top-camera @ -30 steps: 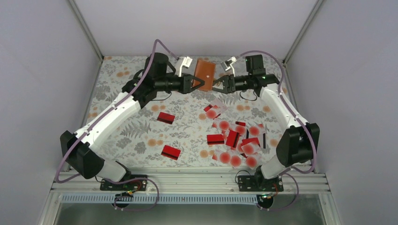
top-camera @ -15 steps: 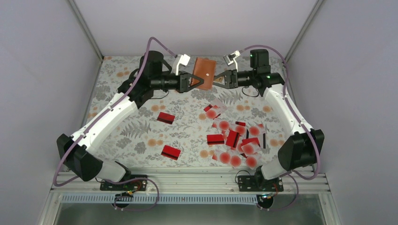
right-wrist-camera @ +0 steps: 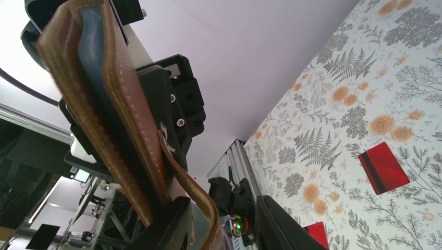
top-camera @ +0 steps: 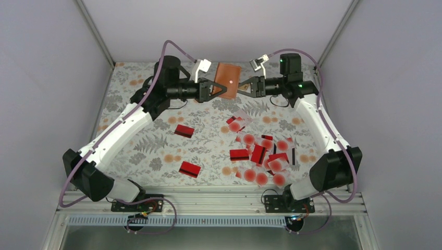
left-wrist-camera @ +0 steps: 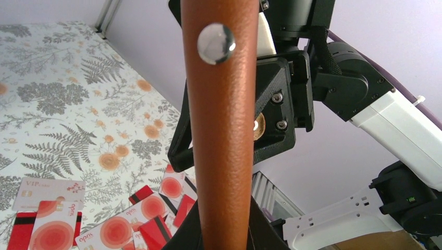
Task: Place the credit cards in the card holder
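The card holder [top-camera: 227, 78], a brown leather wallet with a metal snap, is held in the air over the far middle of the table. My left gripper [top-camera: 216, 89] is shut on its left end; in the left wrist view the wallet [left-wrist-camera: 221, 130] rises between my fingers [left-wrist-camera: 224, 234]. My right gripper [top-camera: 244, 87] is at the wallet's right edge with its jaws apart. In the right wrist view the wallet [right-wrist-camera: 122, 109] is slightly open, its grey-blue inside showing, and one loose flap hangs between my fingers [right-wrist-camera: 221, 211]. The credit cards [top-camera: 260, 156] lie in a pile on the right.
Two lone red cards [top-camera: 184, 130] [top-camera: 189, 169] lie on the flowered tablecloth left of the pile. Grey walls close in the table at the back and both sides. A metal rail [top-camera: 208, 198] runs along the near edge.
Both arms have risen and carried the wallet slightly up and back. My right gripper has shifted from the wallet's lower right corner to its right edge.
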`<state>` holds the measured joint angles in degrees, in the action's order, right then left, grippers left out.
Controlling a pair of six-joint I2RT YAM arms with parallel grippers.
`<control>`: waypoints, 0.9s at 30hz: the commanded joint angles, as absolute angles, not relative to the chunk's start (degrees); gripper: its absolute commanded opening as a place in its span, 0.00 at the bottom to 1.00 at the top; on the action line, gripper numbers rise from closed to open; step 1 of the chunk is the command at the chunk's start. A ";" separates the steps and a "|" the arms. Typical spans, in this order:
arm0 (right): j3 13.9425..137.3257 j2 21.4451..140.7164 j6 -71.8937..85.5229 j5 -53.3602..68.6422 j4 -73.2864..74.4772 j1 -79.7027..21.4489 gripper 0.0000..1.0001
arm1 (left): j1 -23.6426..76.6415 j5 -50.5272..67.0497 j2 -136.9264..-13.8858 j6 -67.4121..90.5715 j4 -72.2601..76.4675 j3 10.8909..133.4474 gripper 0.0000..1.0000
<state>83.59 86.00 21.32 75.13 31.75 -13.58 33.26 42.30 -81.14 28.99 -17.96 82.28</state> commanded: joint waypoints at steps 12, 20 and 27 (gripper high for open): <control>87.46 82.00 22.90 77.04 30.83 -12.79 0.30 | 32.71 39.94 -81.66 28.35 -20.01 82.09 0.02; 85.55 81.23 24.36 77.53 28.48 -12.46 0.27 | 32.49 41.44 -82.88 28.10 -19.71 82.20 0.02; 84.23 81.33 25.00 78.96 26.92 -12.46 0.16 | 32.43 42.19 -84.02 28.46 -18.46 81.88 0.02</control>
